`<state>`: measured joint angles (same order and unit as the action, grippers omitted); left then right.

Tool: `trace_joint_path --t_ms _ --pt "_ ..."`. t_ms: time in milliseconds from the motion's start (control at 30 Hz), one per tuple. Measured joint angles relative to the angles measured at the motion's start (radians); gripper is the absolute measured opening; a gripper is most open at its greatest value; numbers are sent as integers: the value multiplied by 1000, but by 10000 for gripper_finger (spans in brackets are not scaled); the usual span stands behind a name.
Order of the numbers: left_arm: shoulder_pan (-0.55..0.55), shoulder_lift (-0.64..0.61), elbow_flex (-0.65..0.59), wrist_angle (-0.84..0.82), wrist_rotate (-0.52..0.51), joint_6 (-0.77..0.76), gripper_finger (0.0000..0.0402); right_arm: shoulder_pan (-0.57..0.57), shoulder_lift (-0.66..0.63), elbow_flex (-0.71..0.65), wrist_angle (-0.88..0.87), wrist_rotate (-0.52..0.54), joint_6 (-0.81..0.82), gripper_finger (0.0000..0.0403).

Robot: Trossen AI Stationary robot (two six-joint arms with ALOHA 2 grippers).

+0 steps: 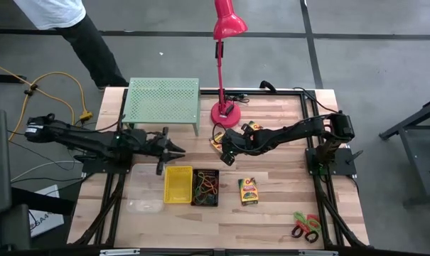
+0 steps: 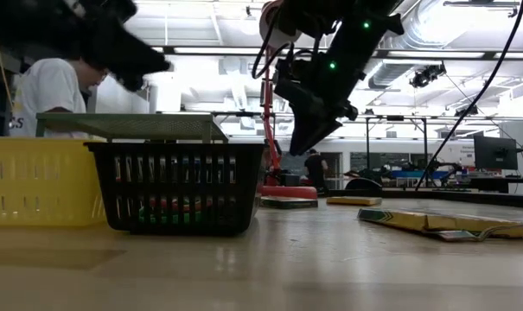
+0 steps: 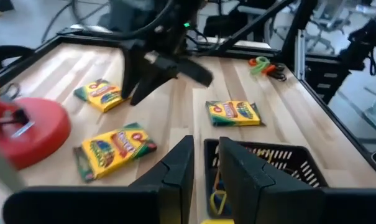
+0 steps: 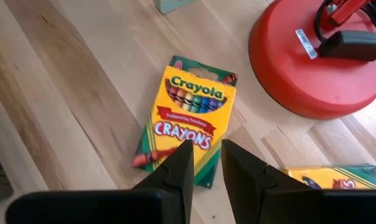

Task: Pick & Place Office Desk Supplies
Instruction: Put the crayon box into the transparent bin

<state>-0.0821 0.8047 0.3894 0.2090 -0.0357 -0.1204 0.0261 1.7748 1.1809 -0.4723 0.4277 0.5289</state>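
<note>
Right wrist view: right gripper [image 4: 203, 163] narrowly parted, empty, over crayon box [image 4: 189, 116] beside lamp base [image 4: 318, 59].

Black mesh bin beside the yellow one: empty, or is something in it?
Not empty. The black mesh bin holds a tangle of small coloured loops, seen from above and through its wall in the low view.
</note>
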Motion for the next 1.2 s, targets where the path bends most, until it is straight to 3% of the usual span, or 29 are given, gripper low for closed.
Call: trace_joint_path --t_ms 300,667,1200 --pt "-85 211 208 -2 -10 85 71 0 0 0 -68 3 -2 70" --pt "-158 331 291 -8 -156 91 71 0 -5 0 -133 -1 -51 70" --pt "-160 475 423 -4 -101 63 71 120 -91 1 -193 73 -33 70"
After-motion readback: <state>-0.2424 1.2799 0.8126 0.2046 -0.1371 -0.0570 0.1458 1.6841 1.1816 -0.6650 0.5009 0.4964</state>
